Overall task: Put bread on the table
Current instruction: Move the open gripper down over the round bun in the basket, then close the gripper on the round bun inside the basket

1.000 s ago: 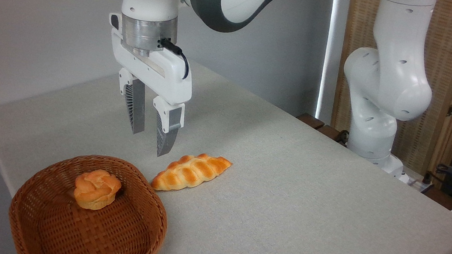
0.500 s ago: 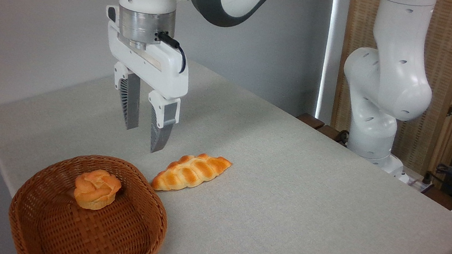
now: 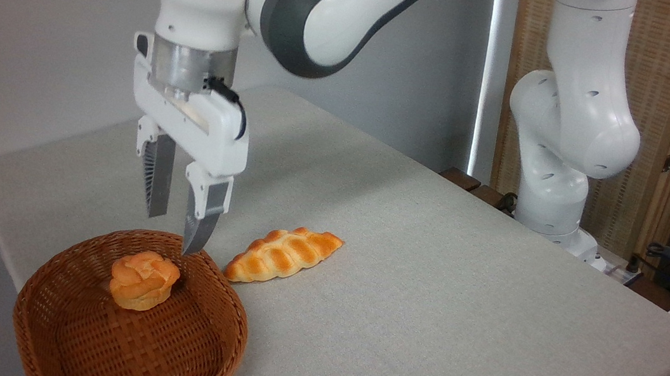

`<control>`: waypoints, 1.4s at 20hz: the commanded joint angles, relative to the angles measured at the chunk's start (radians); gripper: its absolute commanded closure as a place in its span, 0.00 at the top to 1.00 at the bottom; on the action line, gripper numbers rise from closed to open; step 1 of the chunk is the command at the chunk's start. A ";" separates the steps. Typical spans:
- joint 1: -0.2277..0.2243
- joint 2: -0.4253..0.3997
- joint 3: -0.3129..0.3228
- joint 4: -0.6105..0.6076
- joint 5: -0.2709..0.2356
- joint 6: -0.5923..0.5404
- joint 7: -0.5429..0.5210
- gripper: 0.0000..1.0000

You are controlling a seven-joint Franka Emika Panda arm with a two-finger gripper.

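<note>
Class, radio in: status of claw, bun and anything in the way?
Claw open, empty, above basket rim. Bun in basket, untouched. Loaf on table beside basket, not blocking.

Bread (image 3: 143, 280) in basket (image 3: 68, 334), left of loaf (image 3: 283, 255)

Gripper (image 3: 174, 233) (jaws parted) above bread (image 3: 143, 279) in basket (image 3: 68, 334)

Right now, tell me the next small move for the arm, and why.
Probably shift the gripper a little toward the near left, then lower it. Its open fingers hang over the basket's far rim, while the bread sits untouched inside, off-centre from them.
</note>
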 commanded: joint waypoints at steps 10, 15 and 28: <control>-0.013 0.157 -0.017 0.013 -0.041 0.191 0.009 1.00; -0.013 0.192 -0.028 0.014 -0.038 0.206 0.009 1.00; -0.002 0.212 -0.045 0.016 -0.050 0.234 0.011 0.40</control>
